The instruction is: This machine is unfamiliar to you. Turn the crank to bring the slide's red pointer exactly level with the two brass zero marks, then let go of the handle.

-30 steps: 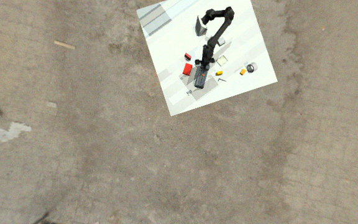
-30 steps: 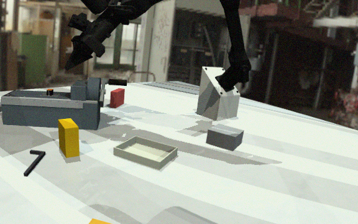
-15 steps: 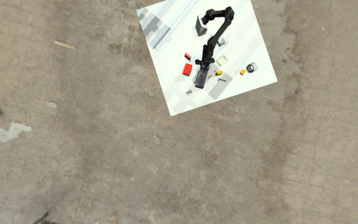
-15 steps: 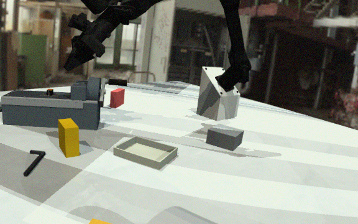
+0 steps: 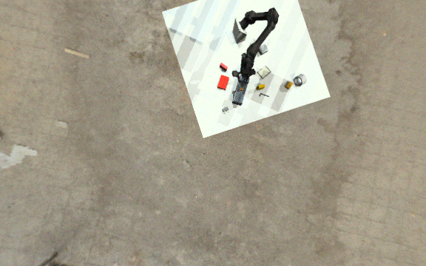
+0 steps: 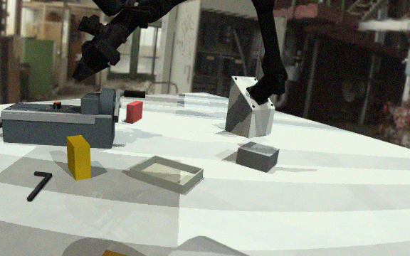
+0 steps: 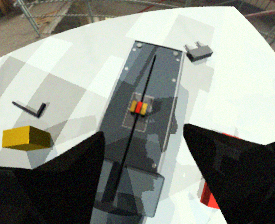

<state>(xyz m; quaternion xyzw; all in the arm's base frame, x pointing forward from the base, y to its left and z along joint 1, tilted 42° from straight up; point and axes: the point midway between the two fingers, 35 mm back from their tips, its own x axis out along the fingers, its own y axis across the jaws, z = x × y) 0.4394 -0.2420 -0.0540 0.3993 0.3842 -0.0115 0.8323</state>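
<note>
The grey slide machine (image 5: 238,94) (image 6: 55,124) (image 7: 150,76) lies on the white table (image 5: 294,37) (image 6: 297,199). Its round crank hub (image 6: 107,101) and black handle (image 6: 134,94) sit at the right end in the exterior view. The red pointer (image 7: 142,107) (image 6: 57,105) sits on the slide's middle track between small brass marks. My gripper (image 6: 78,75) (image 5: 239,75) (image 7: 144,133) is open and empty. It hangs in the air above the crank end of the machine, touching nothing.
A yellow block (image 6: 78,156) (image 7: 27,137), a black hex key (image 6: 39,185) (image 7: 29,107), a shallow tray (image 6: 187,181), a grey block (image 6: 257,156), a red block (image 6: 134,111) and the arm's angled base (image 6: 249,114) stand around the machine. A silver ring (image 5: 299,80) lies far right.
</note>
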